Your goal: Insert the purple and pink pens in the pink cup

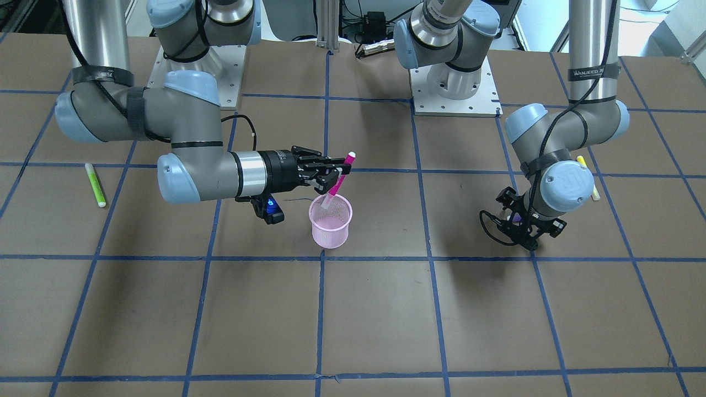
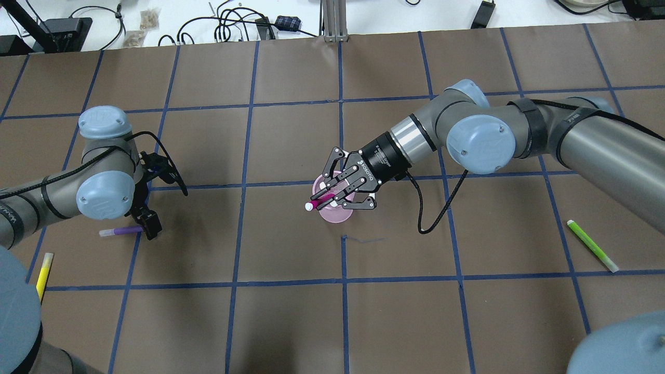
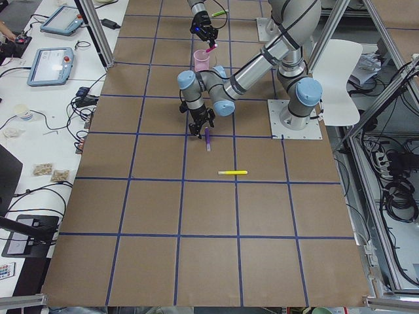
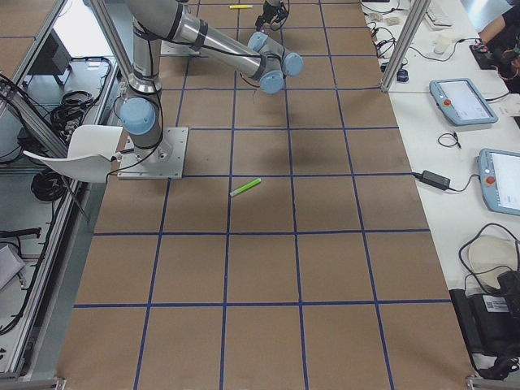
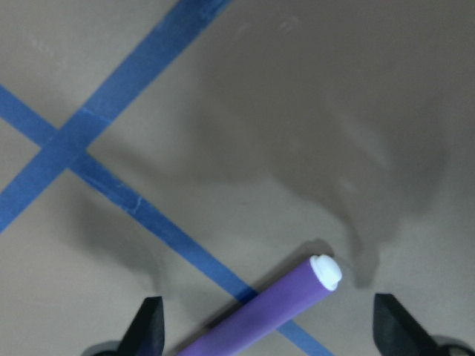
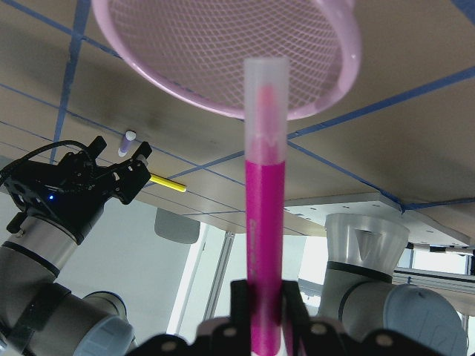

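Right jaws pinch slim pink pen (image 1: pixel 338 186) over mesh pink cup (image 1: pixel 331 230); left jaws wide.

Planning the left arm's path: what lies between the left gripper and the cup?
Only bare table and tape lines separate left gripper and cup, seen overhead.

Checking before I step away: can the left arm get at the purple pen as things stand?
Probably yes. The left claw hangs open right above the purple pen, one fingertip on each side, with nothing in the way.

"WANJEED" stands on the black strap (image 1: pixel 591 71) round the left arm (image 1: pixel 593 116), well away from the pink cup (image 1: pixel 330 220). "ROBOTIQ" stands on the body of the right gripper (image 2: pixel 332 193), over that cup.
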`<state>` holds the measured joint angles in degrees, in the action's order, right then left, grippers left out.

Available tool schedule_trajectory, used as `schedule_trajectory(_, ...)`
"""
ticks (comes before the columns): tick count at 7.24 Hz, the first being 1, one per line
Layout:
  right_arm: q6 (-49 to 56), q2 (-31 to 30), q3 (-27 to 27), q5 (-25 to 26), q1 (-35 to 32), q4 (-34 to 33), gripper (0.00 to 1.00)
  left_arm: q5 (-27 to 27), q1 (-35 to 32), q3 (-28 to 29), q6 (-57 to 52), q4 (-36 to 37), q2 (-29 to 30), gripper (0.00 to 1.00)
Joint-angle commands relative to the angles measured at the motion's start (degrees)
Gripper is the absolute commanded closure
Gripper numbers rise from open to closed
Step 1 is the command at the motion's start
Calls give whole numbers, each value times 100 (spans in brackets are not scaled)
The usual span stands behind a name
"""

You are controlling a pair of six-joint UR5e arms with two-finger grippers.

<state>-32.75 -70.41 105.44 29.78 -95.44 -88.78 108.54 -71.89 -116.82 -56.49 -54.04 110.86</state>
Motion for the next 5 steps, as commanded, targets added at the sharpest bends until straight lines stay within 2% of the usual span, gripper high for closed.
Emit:
schedule_trajectory(1,-3,10,3,-8,8,1,34,-43,9,10,24,17,14,26)
schedule_trajectory(2,-3,10,3,-8,8,1,28,-43,9,19,24,25,14,28)
schedule_trajectory(3,-12,10,-23,1,8,-8,25,-52,9,19,24,25,23,30)
schedule_trajectory(4,-125,-60,-111,184,69,-78,18,-52,9,19,24,60,32,33)
schedule_trajectory(5,-152,-104,-373,786,200,-122,13,-52,9,54,6,69,40,37)
